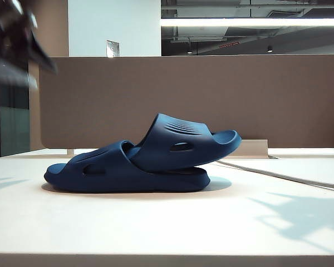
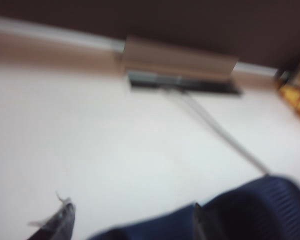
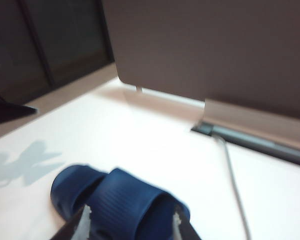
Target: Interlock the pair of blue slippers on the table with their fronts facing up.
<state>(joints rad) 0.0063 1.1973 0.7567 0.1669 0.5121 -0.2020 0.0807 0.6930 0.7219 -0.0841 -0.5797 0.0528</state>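
Observation:
The pair of blue slippers lies interlocked in the middle of the table [image 1: 156,228]. One slipper [image 1: 100,172] rests flat on its sole, and the other slipper [image 1: 178,139] is tucked under its strap and tilts up to the right. My left arm [image 1: 16,39] is a dark blur high at the left, far from them. The left gripper [image 2: 132,216] is open and holds nothing, and the slippers [image 2: 260,210] lie below it. My right gripper [image 3: 131,221] is open, its fingertips [image 3: 85,219] framing the slippers [image 3: 135,200] from a distance. It is out of the exterior view.
A brown partition [image 1: 211,94] closes the far edge of the table. A grey box [image 1: 253,147] sits at its foot, and a cable [image 1: 278,175] runs from it across the right side. An orange object [image 2: 297,95] is at the far right.

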